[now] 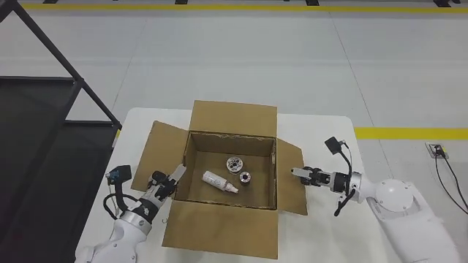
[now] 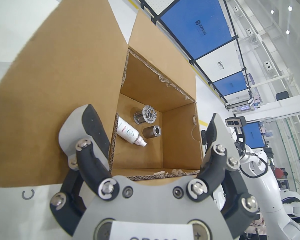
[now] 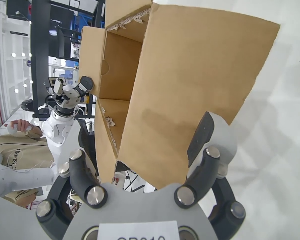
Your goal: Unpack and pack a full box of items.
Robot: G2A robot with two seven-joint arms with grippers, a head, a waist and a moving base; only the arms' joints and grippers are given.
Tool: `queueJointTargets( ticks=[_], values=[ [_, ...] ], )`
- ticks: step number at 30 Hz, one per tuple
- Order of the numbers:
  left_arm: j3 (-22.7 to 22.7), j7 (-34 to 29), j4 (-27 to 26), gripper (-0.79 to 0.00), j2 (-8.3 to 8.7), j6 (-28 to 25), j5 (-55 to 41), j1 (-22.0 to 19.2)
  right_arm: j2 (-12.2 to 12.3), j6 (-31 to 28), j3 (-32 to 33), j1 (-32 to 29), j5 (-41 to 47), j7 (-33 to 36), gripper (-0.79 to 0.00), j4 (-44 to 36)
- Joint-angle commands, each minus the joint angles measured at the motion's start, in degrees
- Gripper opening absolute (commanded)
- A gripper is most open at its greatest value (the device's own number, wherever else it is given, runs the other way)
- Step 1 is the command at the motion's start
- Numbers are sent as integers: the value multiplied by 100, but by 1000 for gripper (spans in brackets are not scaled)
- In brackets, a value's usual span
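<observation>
Our left pincer (image 1: 170, 180) hangs released at the left side of the box (image 1: 234, 120), fingers spread wide astride the corner where the left flap (image 1: 164, 146) meets the wall. Our right pincer (image 1: 300, 172) is released too, with the edge of the right flap (image 1: 292, 184) between its fingers.

The box stands mid-desk (image 1: 322, 128), all four flaps folded out. On its floor lie a white bottle (image 1: 219, 183) on its side, a toothed metal part (image 1: 235, 164) nearer the far wall, and a dark cylinder (image 1: 245, 177) just beside both. We cannot tell whether we are emptying or refilling. Either way, the bottle lies closest to our left pincer.
</observation>
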Motion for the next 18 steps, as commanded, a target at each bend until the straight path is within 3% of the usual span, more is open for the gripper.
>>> queueJointTargets(
  ticks=[1, 18],
  values=[
    [1, -6, 64, 0, 0, 2, -36, -23, -11, -96, -75, 18, 7, 66, 0, 46],
    [70, -63, 245, 0, 12, -20, -102, -86, -90, -561, -414, 264, 402, 329, 0, 656]
  ],
)
